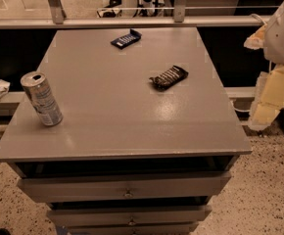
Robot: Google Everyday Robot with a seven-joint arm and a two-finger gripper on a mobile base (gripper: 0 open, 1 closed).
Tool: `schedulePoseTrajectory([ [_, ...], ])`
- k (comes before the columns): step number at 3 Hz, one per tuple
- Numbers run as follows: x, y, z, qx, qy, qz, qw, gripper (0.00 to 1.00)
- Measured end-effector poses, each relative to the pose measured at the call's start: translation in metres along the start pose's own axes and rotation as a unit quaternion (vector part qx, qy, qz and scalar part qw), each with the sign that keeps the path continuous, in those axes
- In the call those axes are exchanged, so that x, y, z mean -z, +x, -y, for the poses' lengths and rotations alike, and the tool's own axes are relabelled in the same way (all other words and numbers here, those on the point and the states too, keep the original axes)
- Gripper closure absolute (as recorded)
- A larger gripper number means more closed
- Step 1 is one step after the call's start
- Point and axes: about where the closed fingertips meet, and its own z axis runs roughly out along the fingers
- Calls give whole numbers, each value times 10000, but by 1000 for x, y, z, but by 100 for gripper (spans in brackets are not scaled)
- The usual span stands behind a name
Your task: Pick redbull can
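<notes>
Near the front left corner of the tabletop (117, 111) the redbull can (41, 99) is stood upright. Beyond its right edge the gripper (272, 99) is held clear; it is open and empty.

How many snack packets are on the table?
2. The blue packet lies near the far edge of the table; the black packet lies right of the middle. Nothing seems to hide more. The gripper hangs beyond the right edge, far from the can at the left.
</notes>
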Motion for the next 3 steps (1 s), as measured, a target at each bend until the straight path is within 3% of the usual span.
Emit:
schedulePoseTrajectory([
  [1,0,0,0,0,1,0,10000,0],
  [2,-4,-11,1,20,-43,337,9994,0],
  [3,-29,-82,-10,274,-282,1643,9856,0],
])
